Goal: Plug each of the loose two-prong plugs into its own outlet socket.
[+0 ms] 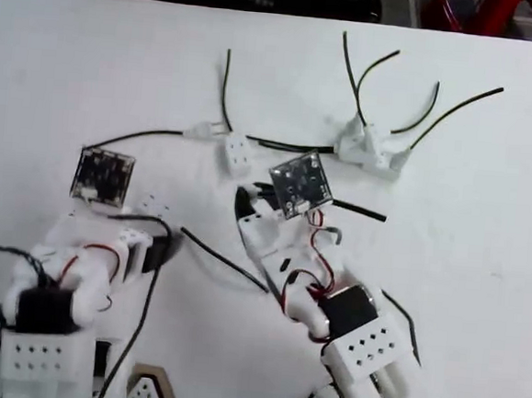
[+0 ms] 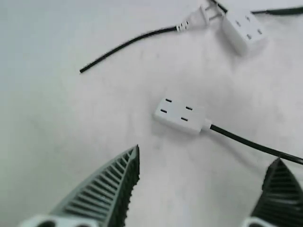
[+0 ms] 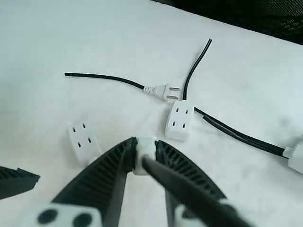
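Right pincer (image 3: 145,143) clamped on white plug (image 3: 142,158), held over table (image 3: 71,38) near outlet socket (image 3: 179,122). Left pincer (image 2: 206,156) spread apart, second socket (image 2: 182,117) lying ahead of it. Plug judged light, rigid, slick; to be gripped across its body, not its tip.

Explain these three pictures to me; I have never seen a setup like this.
Two robot arms stand side by side at a white table. One picture looks down from a fixed camera; the other two come from a camera on each arm's wrist, where the dark ribbed wedges are its pincers. The left gripper is open close to a white socket block. The right gripper is shut on a plug with a black cord. Near it lie a second socket block and a loose plug. A tangle of plugs and cords lies farther back.
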{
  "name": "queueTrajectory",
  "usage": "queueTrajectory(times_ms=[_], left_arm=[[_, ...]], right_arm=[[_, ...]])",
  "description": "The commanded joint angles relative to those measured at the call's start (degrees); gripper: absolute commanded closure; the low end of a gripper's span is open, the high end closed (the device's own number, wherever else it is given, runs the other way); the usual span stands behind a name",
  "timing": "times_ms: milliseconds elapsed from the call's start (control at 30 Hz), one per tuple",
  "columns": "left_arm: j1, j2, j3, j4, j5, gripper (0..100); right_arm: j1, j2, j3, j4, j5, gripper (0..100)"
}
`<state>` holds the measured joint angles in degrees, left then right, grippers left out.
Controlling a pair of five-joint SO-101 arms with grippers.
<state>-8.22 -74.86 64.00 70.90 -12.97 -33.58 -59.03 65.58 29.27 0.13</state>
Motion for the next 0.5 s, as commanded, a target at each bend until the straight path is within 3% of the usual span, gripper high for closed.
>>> queueTrajectory(times_ms=[0, 100, 233, 467], left_arm=[[-0.7, 15.2, -9.2, 0.2, 0.6, 60], [-0.7, 25.1, -15.3, 0.2, 4.6, 60], [-0.8, 36.9, -22.8, -0.4, 2.6, 60], [-1.2, 52.3, -35.5, -0.7, -30.1, 60]], right_arm=[[0.5, -0.4, -0.1, -1.4, -0.3, 98.1], [0.5, -0.4, 0.6, -2.2, -0.3, 98.1], [0.6, -0.4, 1.8, -3.8, -0.3, 98.1], [0.7, -0.4, 3.2, -5.8, -0.2, 98.1]])
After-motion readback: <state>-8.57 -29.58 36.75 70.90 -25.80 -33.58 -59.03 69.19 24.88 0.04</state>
